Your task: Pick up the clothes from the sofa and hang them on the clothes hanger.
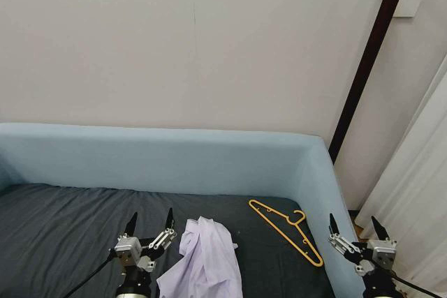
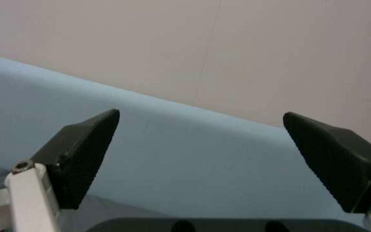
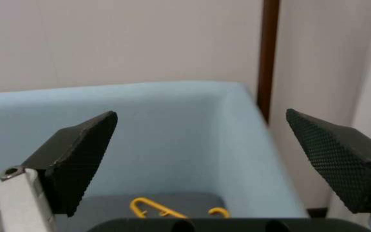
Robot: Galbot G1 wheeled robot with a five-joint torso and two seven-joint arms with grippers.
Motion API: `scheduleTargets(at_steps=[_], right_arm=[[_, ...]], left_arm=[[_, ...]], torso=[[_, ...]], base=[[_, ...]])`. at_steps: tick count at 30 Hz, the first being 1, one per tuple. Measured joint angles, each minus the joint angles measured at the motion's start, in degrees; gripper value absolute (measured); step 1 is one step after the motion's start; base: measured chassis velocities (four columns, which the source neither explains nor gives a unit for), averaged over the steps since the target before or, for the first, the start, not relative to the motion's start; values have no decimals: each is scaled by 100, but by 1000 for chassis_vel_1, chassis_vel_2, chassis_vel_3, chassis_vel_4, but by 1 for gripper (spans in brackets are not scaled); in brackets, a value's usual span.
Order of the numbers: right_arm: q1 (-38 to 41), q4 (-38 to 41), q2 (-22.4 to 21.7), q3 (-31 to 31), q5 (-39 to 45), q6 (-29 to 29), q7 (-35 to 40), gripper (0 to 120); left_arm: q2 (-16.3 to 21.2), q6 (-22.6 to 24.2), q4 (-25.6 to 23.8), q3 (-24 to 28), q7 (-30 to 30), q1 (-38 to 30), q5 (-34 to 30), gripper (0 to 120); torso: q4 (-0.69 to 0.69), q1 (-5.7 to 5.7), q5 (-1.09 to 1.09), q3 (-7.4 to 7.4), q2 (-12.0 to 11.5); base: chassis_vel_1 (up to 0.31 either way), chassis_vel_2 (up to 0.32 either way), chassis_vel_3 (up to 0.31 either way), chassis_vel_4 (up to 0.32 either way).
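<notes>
We see a sofa [image 1: 70,155] with a pale blue backrest [image 1: 174,162] and a pale blue arm [image 1: 320,179] at its right end, both bordering a dark grey seat [image 1: 56,221]. Two things lie on the seat. A crumpled lavender garment [image 1: 206,259] sits toward the front edge. An orange hanger [image 1: 287,231] lies flat near the right end, close beside the arm, slanting from the back toward the front right corner. The two lie near each other but apart.

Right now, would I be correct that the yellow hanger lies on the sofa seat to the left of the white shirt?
Not quite: the head view shows the yellow hanger lying on the sofa seat to the right of the white shirt.
</notes>
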Motion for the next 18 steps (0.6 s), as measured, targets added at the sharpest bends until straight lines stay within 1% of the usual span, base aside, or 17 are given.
scheduleTargets(at_steps=[3,4,5,7,8,10,11,12,13,15,16,17,18], right_arm=[[200,103,-652,-130,1078,-580,68,100],[230,141,-766,-135,1293,-710,95,100],[230,141,-766,-135,1293,-710,95,100],[315,198,-1037,-140,1883,-1022,182,100],[353,192,-1113,-155,2059,-1088,198,100],[678,-80,-1432,-372,2518,-1199,146,100],[678,-80,-1432,-372,2518,-1199,146,100],[910,-282,-1567,-542,2765,-1226,36,100],[1078,-402,-1643,-657,3138,-1348,-6,100],[1395,-571,-1712,-873,3783,-1712,28,100],[1571,-675,-1730,-1020,4023,-1861,44,100],[1571,-675,-1730,-1020,4023,-1861,44,100],[1808,-824,-1737,-1218,4285,-2031,59,100]], left_arm=[[-9,-19,-89,21,-38,69,14,100],[-1,-20,-94,34,-43,74,16,100],[-1,-20,-94,34,-43,74,16,100],[65,-34,-89,71,-51,73,16,100],[90,-42,-78,72,-65,72,16,100],[93,-144,-51,67,-338,80,-39,100],[93,-144,-51,67,-338,80,-39,100],[75,-144,-91,55,-425,116,-112,100],[84,-131,-133,55,-434,138,-127,100],[128,-122,-204,40,-403,203,-84,100],[138,-122,-242,17,-399,241,-69,100],[138,-122,-242,17,-399,241,-69,100],[151,-122,-298,-25,-398,294,-57,100]], torso=[[3,0,1,0,0],[4,0,0,0,0],[4,0,0,0,0],[1,0,-2,0,0],[0,0,-1,0,0],[0,0,-1,0,0],[0,0,-1,0,0],[3,0,0,1,0],[4,0,0,1,0],[-2,0,-2,0,0],[0,0,-2,0,0],[0,0,-2,0,0],[1,0,-1,0,0]], base=[[0,0,0,0],[0,0,0,0],[0,0,0,0],[0,0,0,0],[0,0,0,0],[0,0,0,0],[0,0,0,0],[0,0,0,0],[0,0,0,0],[0,0,0,0],[0,0,0,0],[0,0,0,0],[0,0,0,0]])
